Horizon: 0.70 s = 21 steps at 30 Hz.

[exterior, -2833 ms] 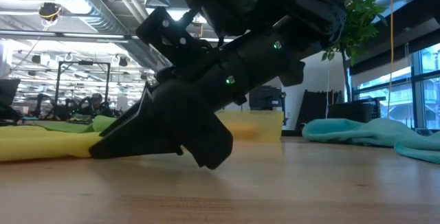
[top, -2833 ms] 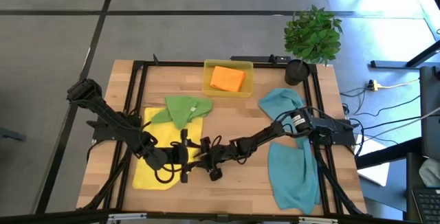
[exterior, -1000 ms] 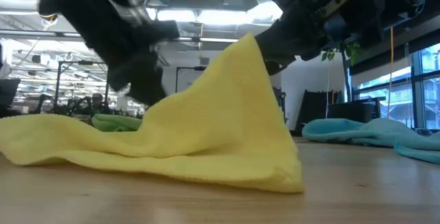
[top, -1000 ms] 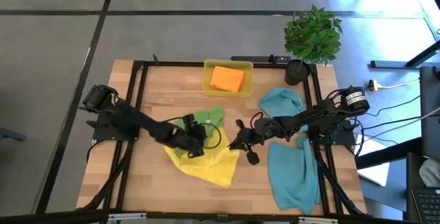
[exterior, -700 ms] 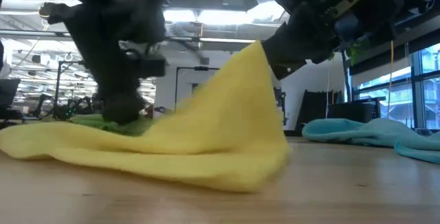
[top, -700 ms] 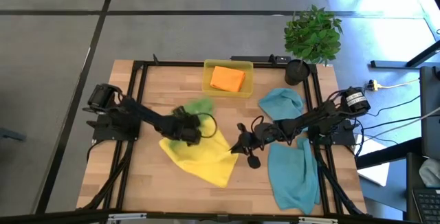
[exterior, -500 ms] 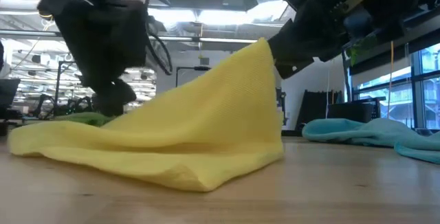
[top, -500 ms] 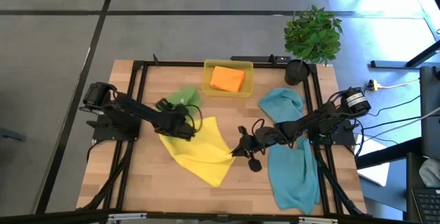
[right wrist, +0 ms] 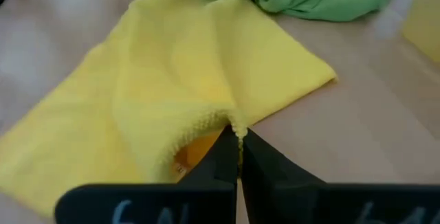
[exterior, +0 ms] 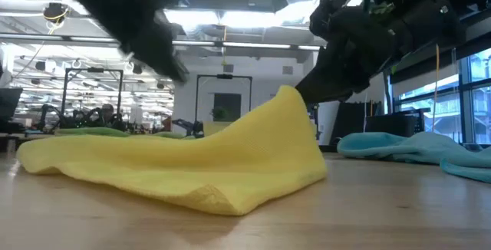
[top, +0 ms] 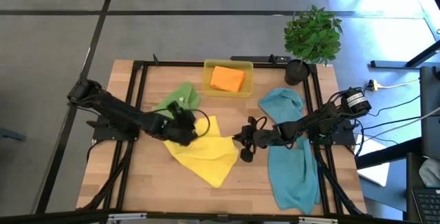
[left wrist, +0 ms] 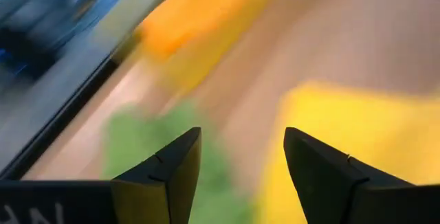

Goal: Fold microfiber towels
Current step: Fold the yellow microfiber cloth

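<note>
No brand or label can be read; the only marks are broken pale letters on the wrist mounts, too cropped to make out.

The yellow towel (top: 205, 152) lies crumpled at the middle of the counter (top: 124, 183), its long axis running diagonally from its far-left corner beside the left gripper to a point near the front edge. Its right-hand corner is lifted off the wood and pinched in the right gripper (top: 242, 144), whose fingers are pressed together on the cloth; in the low view that corner stands up as a peak. The left gripper (top: 183, 123) hovers at the towel's far-left edge with its fingers spread apart and nothing between them.

The green towel (top: 178, 100) lies bunched just behind the yellow one, touching it. The orange towel (top: 227, 77) sits folded in the yellow tray (top: 207, 85) at the back. Two teal towels (top: 291, 169) lie on the right side, one bunched, one stretched front to back.
</note>
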Available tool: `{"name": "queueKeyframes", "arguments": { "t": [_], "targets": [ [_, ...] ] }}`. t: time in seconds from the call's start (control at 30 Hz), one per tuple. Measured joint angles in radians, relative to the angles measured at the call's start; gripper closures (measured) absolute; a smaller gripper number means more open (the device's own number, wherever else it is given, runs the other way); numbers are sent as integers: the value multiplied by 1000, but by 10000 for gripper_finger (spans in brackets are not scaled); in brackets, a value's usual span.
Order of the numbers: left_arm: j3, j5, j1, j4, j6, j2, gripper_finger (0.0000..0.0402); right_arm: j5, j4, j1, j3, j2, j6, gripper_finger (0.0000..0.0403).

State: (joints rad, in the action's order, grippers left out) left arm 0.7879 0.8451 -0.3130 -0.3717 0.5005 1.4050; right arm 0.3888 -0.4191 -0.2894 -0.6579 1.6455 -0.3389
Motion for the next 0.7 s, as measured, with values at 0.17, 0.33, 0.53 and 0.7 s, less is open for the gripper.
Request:
{"name": "queueKeyframes", "arguments": {
  "t": [0.17,0.33,0.53,0.7],
  "targets": [
    [4,-192,-117,540,-366,16,202,3,-1,24,0,0,2,396],
    [17,-325,-218,572,-412,134,203,3,5,38,0,-1,4,396],
    [122,-422,-299,570,-387,380,203,3,5,54,0,-1,18,396],
    [268,-484,-319,567,-473,529,203,-15,5,58,0,-1,7,396]
  ]
}}
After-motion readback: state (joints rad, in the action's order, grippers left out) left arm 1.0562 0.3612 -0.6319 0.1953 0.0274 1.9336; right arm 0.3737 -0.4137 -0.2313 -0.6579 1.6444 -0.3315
